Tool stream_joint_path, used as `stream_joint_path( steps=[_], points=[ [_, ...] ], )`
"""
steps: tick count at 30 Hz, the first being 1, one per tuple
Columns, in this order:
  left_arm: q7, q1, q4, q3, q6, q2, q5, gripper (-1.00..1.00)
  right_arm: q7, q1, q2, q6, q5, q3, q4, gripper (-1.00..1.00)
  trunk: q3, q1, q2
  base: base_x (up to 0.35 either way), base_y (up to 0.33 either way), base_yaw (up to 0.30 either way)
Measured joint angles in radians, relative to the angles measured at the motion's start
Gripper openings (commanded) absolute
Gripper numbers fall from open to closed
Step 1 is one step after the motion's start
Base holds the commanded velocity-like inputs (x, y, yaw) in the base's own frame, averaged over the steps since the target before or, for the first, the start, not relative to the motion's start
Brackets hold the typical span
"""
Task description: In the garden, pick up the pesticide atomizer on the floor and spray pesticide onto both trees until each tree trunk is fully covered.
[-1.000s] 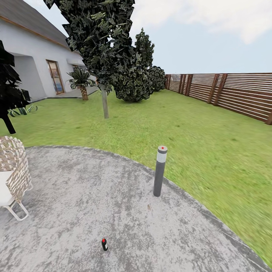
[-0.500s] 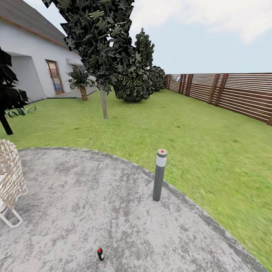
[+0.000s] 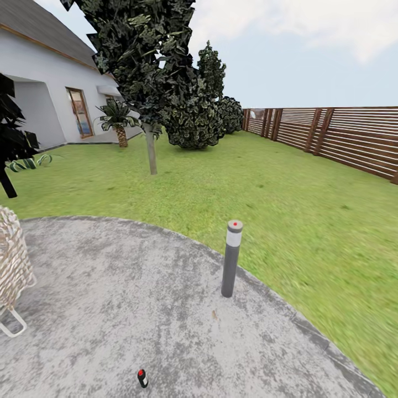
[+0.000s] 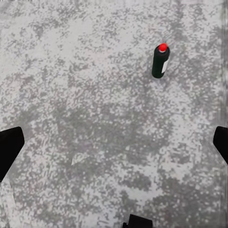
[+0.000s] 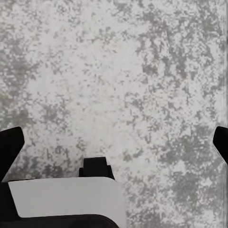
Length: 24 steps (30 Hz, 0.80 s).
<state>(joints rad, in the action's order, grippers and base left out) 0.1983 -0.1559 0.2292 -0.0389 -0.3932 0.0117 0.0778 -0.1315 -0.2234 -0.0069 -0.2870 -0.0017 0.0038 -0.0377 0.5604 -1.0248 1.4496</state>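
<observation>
The scene is set in the garden, where a green lawn [image 3: 265,188] is bounded on one side by a brown slatted fence [image 3: 342,135] and on the other by a white house [image 3: 38,88]. A tree [image 3: 149,61] with a bare grey-brown trunk [image 3: 150,149] and a blocky green canopy is seen on the grass well beyond the lamp post [image 3: 231,258]; dark rounded shrubs [image 3: 202,113] and a low palm-like plant [image 3: 119,119] are set behind it.

The grey mottled paved floor [image 3: 110,287] is curved against the lawn, and the lamp post is planted just inside that curved edge. A woven wicker chair [image 3: 11,265] is cut off at the frame edge, well apart from the post on the far side of the paving.

The pesticide atomizer [image 3: 142,378] is found on the floor, nearer the camera than the lamp post and well apart from it. In the left wrist view the atomizer [image 4: 160,61] is shown standing on its base, its long axis roughly vertical, with the red spot at its top and the white label on its side.

The dark fingers of the left gripper [image 4: 114,142] are spread wide above bare paving, with nothing held. The right gripper [image 5: 114,142] is likewise spread apart over the floor.
</observation>
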Motion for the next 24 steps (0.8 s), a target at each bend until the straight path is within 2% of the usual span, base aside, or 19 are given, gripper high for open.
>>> stream_joint_path(
  steps=[11, 24],
  points=[
    [0.000, 0.000, 0.000, 0.001, 0.000, -0.002, 0.000, 1.00, 0.000, 0.000, 0.001, 0.000, -0.001, 0.000, 0.000, 1.00, 0.000, 0.000, 0.000, 0.083, -0.128, -0.008],
    [0.000, 0.000, 0.001, 0.001, -0.001, -0.003, 0.001, 1.00, -0.004, 0.000, -0.002, -0.003, 0.002, 0.000, -0.004, 1.00, 0.000, 0.000, 0.000, 0.012, -0.022, -0.064]
  ],
)
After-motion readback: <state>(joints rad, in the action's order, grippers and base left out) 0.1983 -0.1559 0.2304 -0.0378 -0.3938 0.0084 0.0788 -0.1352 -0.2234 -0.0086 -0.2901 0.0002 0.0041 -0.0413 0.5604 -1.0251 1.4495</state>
